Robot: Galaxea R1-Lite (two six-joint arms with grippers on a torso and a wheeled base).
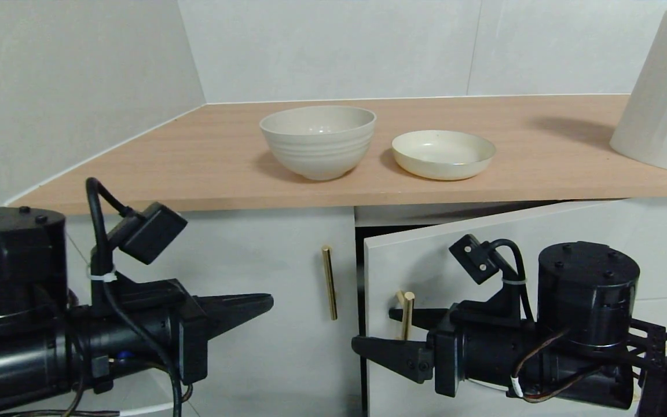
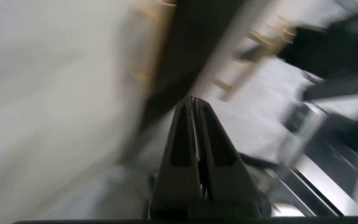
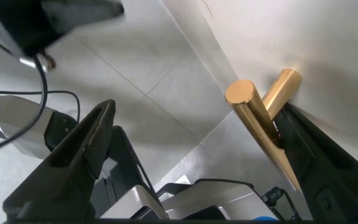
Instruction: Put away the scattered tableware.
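Black left tool: fingers pressed together, holding nothing, level, pointing toward the left door, which is shut. Left handle, brass, stands upright just beyond the tip. Right door is ajar, with a dark gap between the two doors; the cupboard interior is hidden, so its contents cannot be told. Right handle is also upright, long axis vertical. Right tool: fingers spread, nothing pinched. In the right wrist view the bar lies between them, close against one finger and well off the other. Judgement: the step in hand is opening the cupboard. The right arm is the nearer one, and the move turns on closing across the bar's vertical axis, then pulling outward. Tableware sits on the wood surface, above and beyond both tools, not yet put away. Bowl is on the left, upright and empty. Dish is just beside it to the right, not touching, also empty. White lampshade stands at the far right, well apart from the dish.
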